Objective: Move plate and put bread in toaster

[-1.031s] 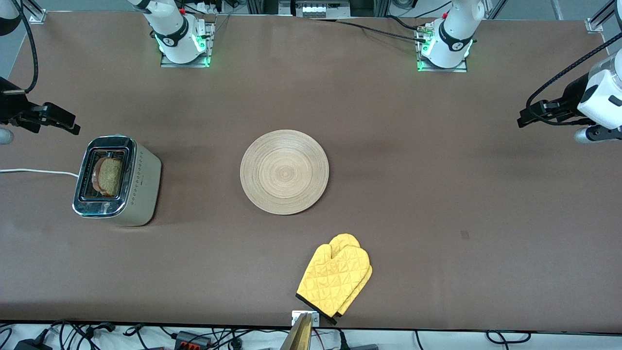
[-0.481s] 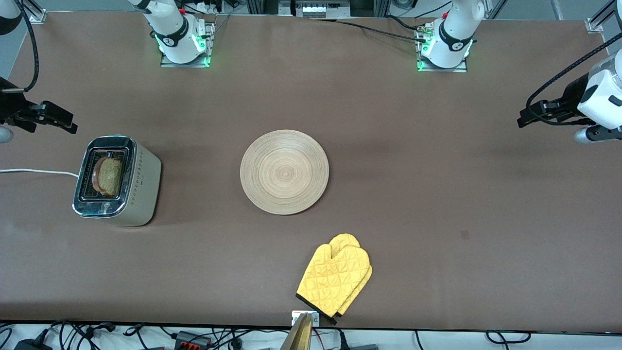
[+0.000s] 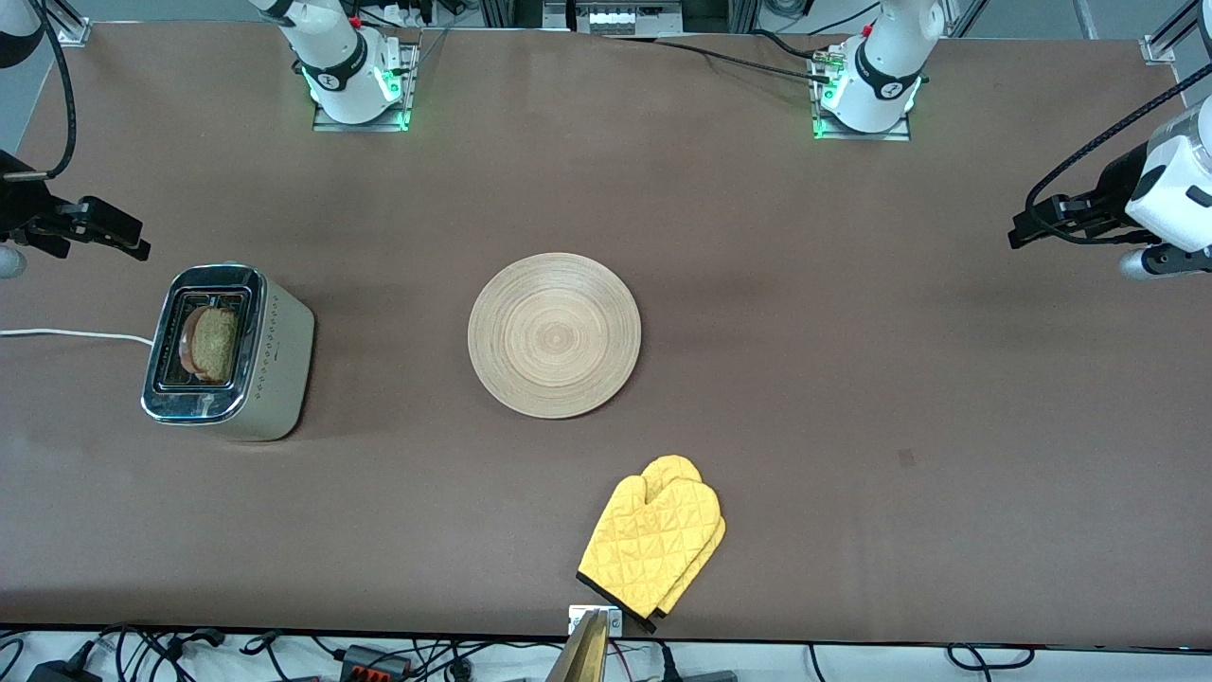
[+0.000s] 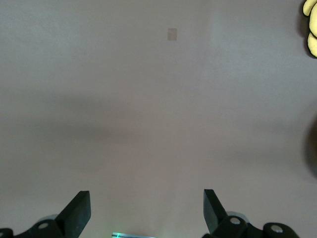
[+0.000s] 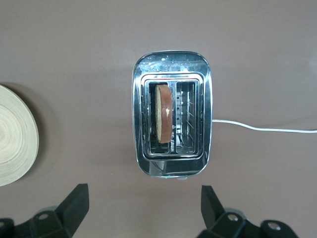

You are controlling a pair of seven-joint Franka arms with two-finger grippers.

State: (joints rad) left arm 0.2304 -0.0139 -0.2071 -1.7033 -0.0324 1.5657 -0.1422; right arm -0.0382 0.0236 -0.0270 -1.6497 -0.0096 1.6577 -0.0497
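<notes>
The round light-wood plate [image 3: 554, 334] lies bare in the middle of the table; its edge shows in the right wrist view [image 5: 15, 136]. The chrome-topped toaster [image 3: 227, 350] [image 5: 172, 114] stands toward the right arm's end. A slice of bread [image 3: 213, 343] [image 5: 164, 113] stands upright in the slot on the plate's side. My right gripper [image 3: 118, 237] [image 5: 142, 196] hangs open and empty beside the toaster, at the table's end. Over the left arm's end of the table, my left gripper [image 3: 1027, 227] [image 4: 147, 198] is open above bare tabletop.
A yellow oven mitt [image 3: 653, 545] [image 4: 311, 27] lies near the table's front edge, nearer the front camera than the plate. The toaster's white cord [image 3: 66, 333] [image 5: 262, 128] runs off the right arm's end. A small dark mark [image 3: 906, 458] [image 4: 172, 33] is on the tabletop.
My right gripper has drawn slightly away from the toaster toward its end of the table. The plate, bread, toaster and left arm have not moved.
</notes>
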